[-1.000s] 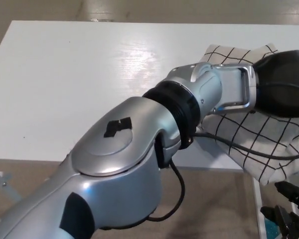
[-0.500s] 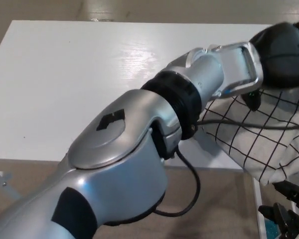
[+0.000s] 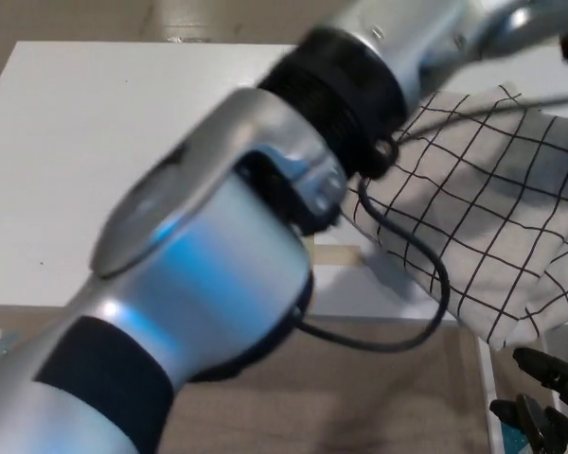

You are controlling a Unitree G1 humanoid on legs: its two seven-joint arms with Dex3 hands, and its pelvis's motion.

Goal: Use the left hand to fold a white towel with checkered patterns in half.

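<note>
Head view shows the left arm (image 3: 265,208) raised across the picture, its hand almost wholly past the top right edge, so whether its fingers are apart or clamped on anything cannot be told. The towel (image 3: 492,227), white with a black check, lies at the right end of the white tabletop (image 3: 104,161), one edge hanging over the near side. It looks folded over and fairly flat, so the fold seems finished, with the left hand leaving it. The right hand (image 3: 544,402) sits low, fingers apart, holding nothing. No containers are visible.
</note>
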